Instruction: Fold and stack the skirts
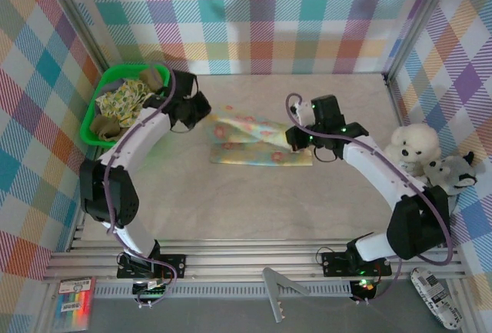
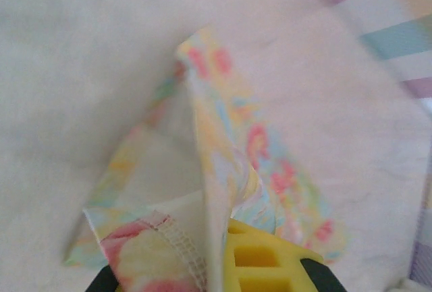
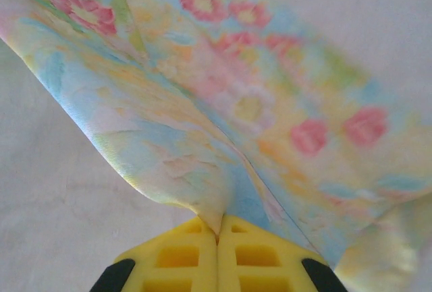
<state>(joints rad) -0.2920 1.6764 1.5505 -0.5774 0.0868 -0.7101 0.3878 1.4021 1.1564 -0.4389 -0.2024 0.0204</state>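
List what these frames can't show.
- Pale floral cloth skirt: outline cut off by frame edges, right wrist view.
- Left gripper: one finger covered by skirt, left wrist view.
- Green plastic basket: contents partly hidden by left arm, top view; too small to count.

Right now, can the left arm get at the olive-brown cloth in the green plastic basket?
Probably not yet: the left gripper is shut on the pastel floral skirt. Once it lets go, the olive-brown cloth lies uncovered in the green plastic basket beside that arm.
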